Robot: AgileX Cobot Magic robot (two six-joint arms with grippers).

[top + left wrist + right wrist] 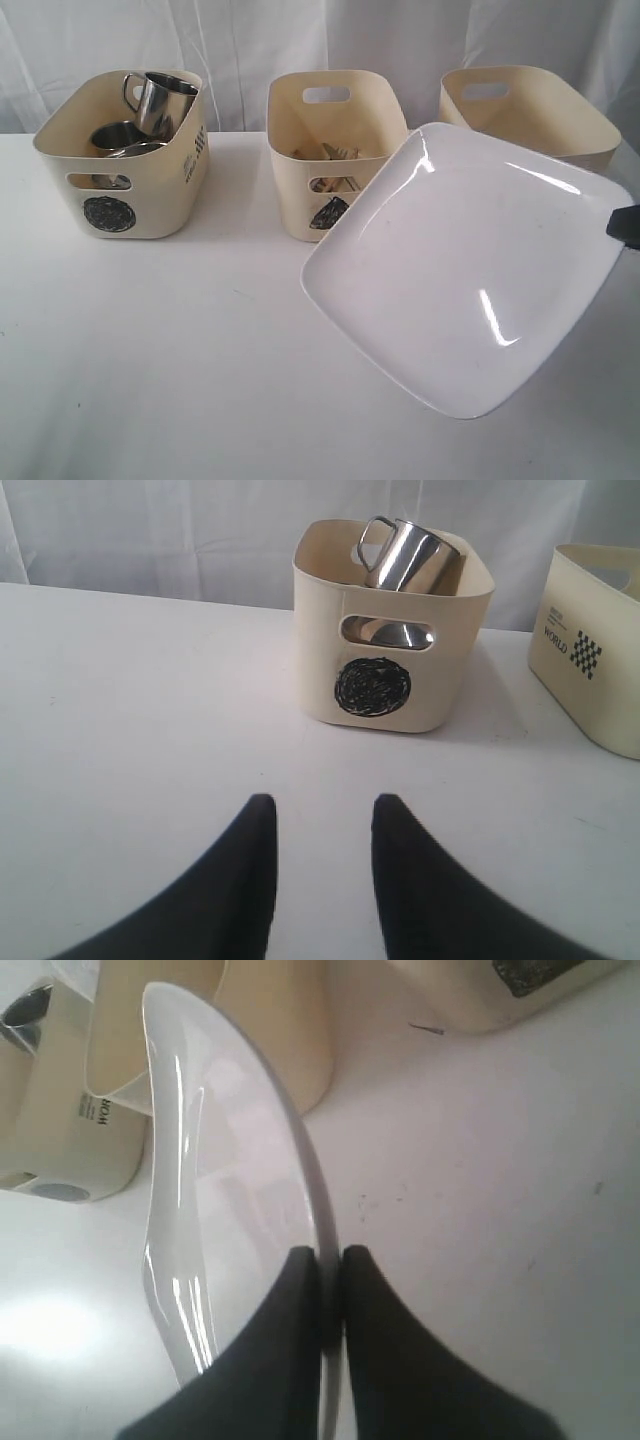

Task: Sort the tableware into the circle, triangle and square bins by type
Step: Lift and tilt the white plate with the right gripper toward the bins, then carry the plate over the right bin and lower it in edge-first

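white table [150, 380], pale draped curtain [250, 40] behind

A black scribbled circle [372, 686] marks the front of the circle tub [320, 630], straight ahead of the left gripper's [320, 825] jaws. Ahead and off to the side, the next tub [610, 710] shows "WORLD" beside a checked square [585, 653]. Past the right gripper's [328, 1255] jaws, only "WOR" shows on a printed label [97, 1110] beside the white plate [200, 1160].
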